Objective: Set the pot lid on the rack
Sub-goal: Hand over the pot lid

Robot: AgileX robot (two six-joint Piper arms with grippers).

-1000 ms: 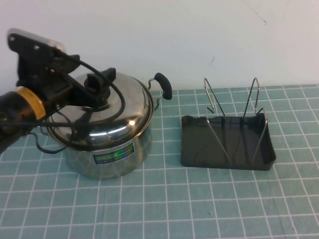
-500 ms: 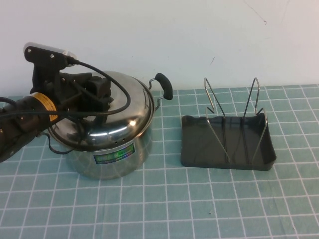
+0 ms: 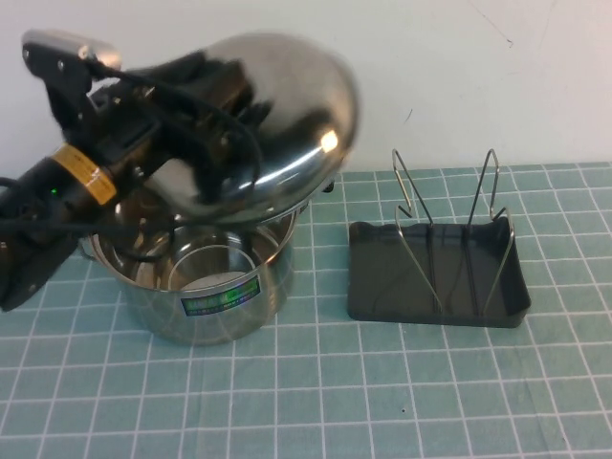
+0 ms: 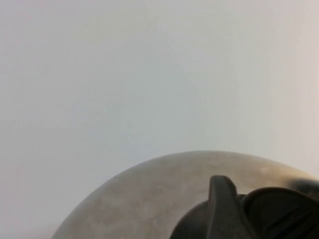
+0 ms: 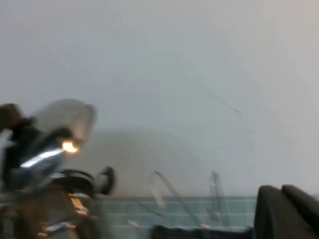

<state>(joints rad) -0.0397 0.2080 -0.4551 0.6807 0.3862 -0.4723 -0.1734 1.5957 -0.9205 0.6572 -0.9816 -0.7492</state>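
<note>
High view: the left pincer point(image 3: 206, 91) is pinching the black knob of the pot lid point(image 3: 277, 124), which hangs tilted in the air above the open steel pot point(image 3: 206, 287), its shiny dome facing the camera and its lower edge close to the pot's rim. To the right, apart from the pot on the green gridded tabletop point(image 3: 382, 402), stands the rack point(image 3: 435, 273), a dark tray with two upright wire loops, nothing in it. The right arm does not show here.

Left wrist view: the lid's dome point(image 4: 164, 194) curves up against a blank wall, with the dark pincer point(image 4: 249, 211) clamped at its centre.

Right wrist view: the raised lid point(image 5: 60, 129) shows blurred at one side, the rack's loops point(image 5: 189, 199) lower down. The right pincer point(image 5: 286, 211) appears as two dark fingertips side by side, parked; they are nearly together.

Likely risks: the lid, held only by its small knob, may swing or slip out, or its lower edge may clip the pot's rim. Arriving badly angled, it could strike a loop and shove the light tray.
</note>
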